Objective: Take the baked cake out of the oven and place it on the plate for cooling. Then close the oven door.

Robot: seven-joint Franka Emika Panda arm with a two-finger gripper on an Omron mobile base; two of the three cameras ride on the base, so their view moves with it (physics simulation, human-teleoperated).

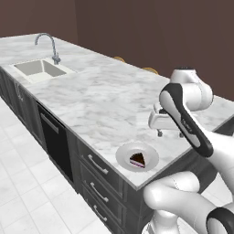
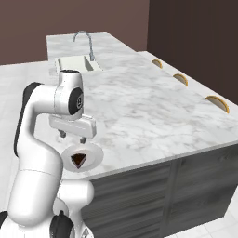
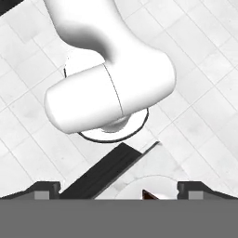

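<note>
The cake [image 1: 137, 160] lies on the plate [image 1: 125, 152], slightly toward the plate's 4 o'clock side in the left base view. The plate sits on the marble counter [image 1: 105, 100] near its front corner, just in from the edge. The gripper [image 1: 170, 134] hangs above the counter at about 2 o'clock from the plate in that view, apart from it, jaws spread fully wide and holding nothing. In the right base view the gripper [image 2: 71, 136] is just above the plate's far rim at 12 o'clock. The hand view shows the cake's tip [image 3: 149, 195] between the two fingertips [image 3: 42, 192]. A sink [image 1: 40, 69] with a faucet [image 1: 48, 45] sits at the counter's far end.
</note>
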